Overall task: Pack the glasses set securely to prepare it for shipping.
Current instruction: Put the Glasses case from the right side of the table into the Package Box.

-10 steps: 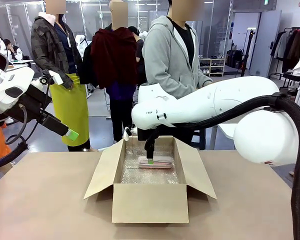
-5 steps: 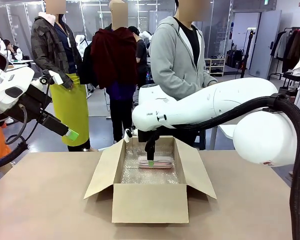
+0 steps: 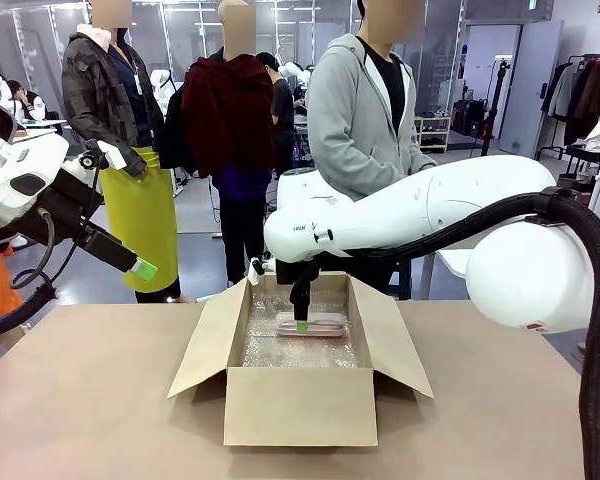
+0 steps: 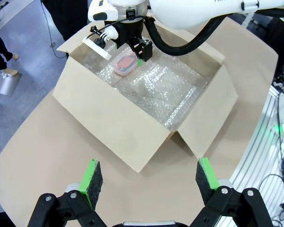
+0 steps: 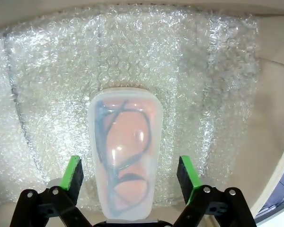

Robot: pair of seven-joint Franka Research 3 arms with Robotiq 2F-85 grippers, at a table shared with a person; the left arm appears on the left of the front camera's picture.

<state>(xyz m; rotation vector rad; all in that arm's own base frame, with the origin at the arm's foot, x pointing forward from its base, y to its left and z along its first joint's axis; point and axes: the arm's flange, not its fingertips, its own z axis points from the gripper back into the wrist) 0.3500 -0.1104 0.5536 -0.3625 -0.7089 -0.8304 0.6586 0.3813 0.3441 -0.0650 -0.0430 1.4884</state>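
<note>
Fingers [image 4: 92, 176] of our left gripper [image 4: 146, 163] stand wide apart and hold nothing, hanging above the table [image 3: 100, 400] to the left of the open cardboard box [image 3: 300, 405]. Inside the box, the pale pink glasses case [image 5: 125, 156] lies flat on the bubble wrap [image 5: 189, 71], toward the far wall. Our right gripper [image 5: 129, 161] hovers over that case, its pads spread on either side and clear of it. We judge this case placed. The rest of the set, top padding and closing the flaps are left.

One pink case [image 5: 124, 156], one box [image 3: 300, 405]
</note>
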